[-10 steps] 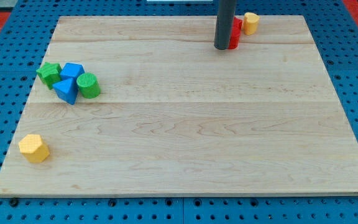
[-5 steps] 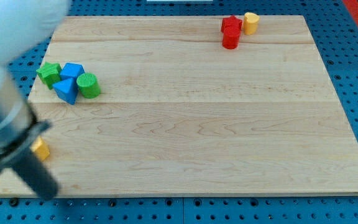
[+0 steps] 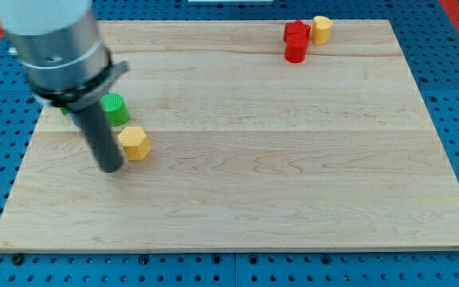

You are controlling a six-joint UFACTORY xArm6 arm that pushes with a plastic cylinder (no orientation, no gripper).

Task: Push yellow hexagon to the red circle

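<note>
The yellow hexagon [image 3: 135, 143] lies on the wooden board [image 3: 293, 159] at the view's left of centre. My tip [image 3: 111, 168] stands just left of and slightly below it, close to or touching its left side. The red circle [image 3: 296, 51], a red cylinder, stands near the view's top right, just below another red block [image 3: 296, 32]. The rod and the arm's large grey body [image 3: 54, 40] cover the upper left of the board.
A yellow heart [image 3: 321, 29] stands right of the red blocks at the top edge. A green cylinder [image 3: 115, 108] sits just above the yellow hexagon. The blue blocks and the green star are hidden behind the arm.
The yellow hexagon has moved from the board's lower left corner up and to the right. The arm swung from the lower left up beside it, and covers the blue and green blocks.
</note>
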